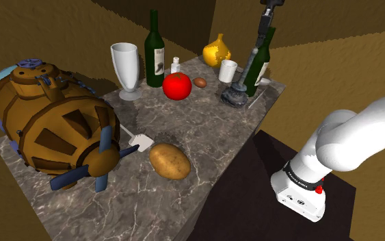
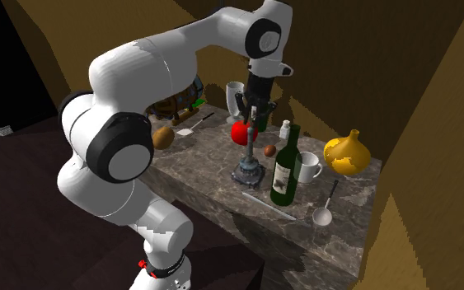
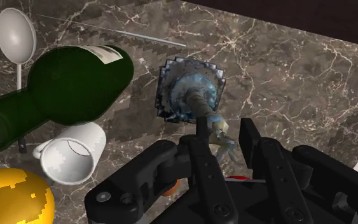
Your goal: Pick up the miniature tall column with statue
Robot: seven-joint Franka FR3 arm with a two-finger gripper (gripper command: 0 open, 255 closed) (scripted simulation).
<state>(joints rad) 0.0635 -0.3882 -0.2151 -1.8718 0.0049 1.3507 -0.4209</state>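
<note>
We find the column standing on its square base on the marbled table, just beside the white mug. The gripper hangs straight above it. Its two black fingers stand apart with the small bluish statue at the column's top between them. One finger sits close against the figure and a gap shows on the other side, so we read the jaws as open and not clamped.

The rest we place from the mug:

- A dark green bottle stands just beside it, and in the second exterior view sits between the mug and the column.
- A yellow gourd sits just beyond the mug in the shoulder view.
- A white spoon and a thin grey rod lie near the mug, past the bottle.
- Towards the shoulder view's left of the mug come a small brown egg-shaped thing, then a red tomato.
- Farther that way are a second green bottle and a white goblet.
- Well apart from the mug, at the shoulder view's lower left, lie a potato and a wooden barrel-shaped model with blue blades.
</note>
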